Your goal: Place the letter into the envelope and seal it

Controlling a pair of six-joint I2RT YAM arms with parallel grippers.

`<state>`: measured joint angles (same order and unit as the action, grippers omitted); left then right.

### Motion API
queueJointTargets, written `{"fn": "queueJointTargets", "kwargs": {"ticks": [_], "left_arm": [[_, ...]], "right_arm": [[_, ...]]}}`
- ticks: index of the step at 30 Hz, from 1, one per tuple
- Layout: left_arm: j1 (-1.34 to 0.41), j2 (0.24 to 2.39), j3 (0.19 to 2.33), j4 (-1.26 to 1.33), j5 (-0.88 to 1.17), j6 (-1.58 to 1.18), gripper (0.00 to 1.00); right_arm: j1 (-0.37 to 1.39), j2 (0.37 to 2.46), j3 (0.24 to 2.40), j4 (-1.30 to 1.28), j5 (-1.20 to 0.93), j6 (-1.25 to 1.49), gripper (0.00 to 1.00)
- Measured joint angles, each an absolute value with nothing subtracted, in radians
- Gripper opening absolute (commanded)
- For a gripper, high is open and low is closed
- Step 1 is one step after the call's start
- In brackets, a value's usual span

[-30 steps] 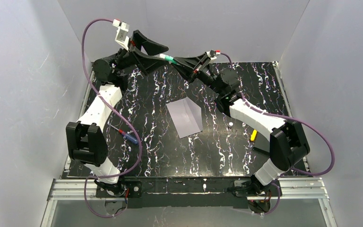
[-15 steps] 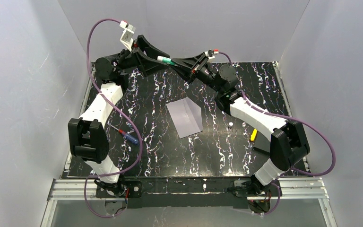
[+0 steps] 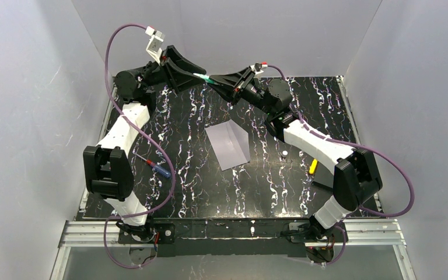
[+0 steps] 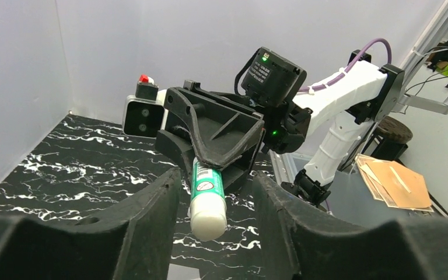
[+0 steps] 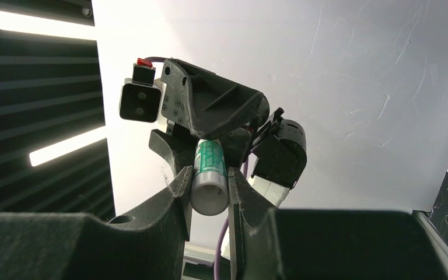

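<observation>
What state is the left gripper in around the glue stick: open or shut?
Open. The left gripper has its fingers spread wider than the glue stick, a clear gap showing; the right gripper clamps it.

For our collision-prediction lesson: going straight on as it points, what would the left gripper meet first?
The glue stick, its end inside the open left gripper; just behind it, the right gripper clamping it.

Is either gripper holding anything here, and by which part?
The right gripper clamps one end of a green-and-white tube. The left gripper stands open around the other end, not gripping it.
</observation>
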<state>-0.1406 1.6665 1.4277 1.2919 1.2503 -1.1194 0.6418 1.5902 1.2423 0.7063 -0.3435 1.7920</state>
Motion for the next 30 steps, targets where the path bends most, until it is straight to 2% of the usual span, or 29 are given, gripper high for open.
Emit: {"fn": "queueJointTargets", "kwargs": {"ticks": [5,8,11,14,15,16,21,23,26,30], "left_arm": [[-0.14,1.666,1.411,1.277,1.268,-1.116,0.55],[-0.14,1.666,1.401,1.275,1.274,-1.113,0.5],[-0.14,1.666,1.398,1.269,1.275,-1.11,0.24],[-0.14,1.666,1.398,1.263,1.275,-1.091,0.03],[-0.14,1.666,1.398,1.256,1.275,-1.083,0.0],[-0.14,1.666,1.398,1.251,1.275,-1.079,0.0],[-0.139,1.666,1.398,1.237,1.266,-1.059,0.0],[-0.136,1.666,1.395,1.237,1.255,-1.058,0.0],[-0.135,1.666,1.377,1.239,1.233,-1.06,0.0],[-0.135,1.666,1.356,1.241,1.209,-1.063,0.0]], "right_arm": [[0.642,1.59,1.243,0.696,-0.344,1.784,0.05],[0.642,1.59,1.244,0.696,-0.347,1.783,0.05],[0.642,1.59,1.246,0.696,-0.351,1.781,0.05],[0.642,1.591,1.248,0.695,-0.355,1.78,0.06],[0.642,1.591,1.249,0.692,-0.355,1.778,0.08],[0.642,1.592,1.251,0.688,-0.355,1.776,0.1],[0.64,1.603,1.271,0.675,-0.366,1.772,0.4],[0.639,1.615,1.287,0.674,-0.37,1.772,0.48],[0.643,1.634,1.314,0.676,-0.385,1.767,0.53],[0.657,1.664,1.353,0.681,-0.404,1.765,0.53]]}}
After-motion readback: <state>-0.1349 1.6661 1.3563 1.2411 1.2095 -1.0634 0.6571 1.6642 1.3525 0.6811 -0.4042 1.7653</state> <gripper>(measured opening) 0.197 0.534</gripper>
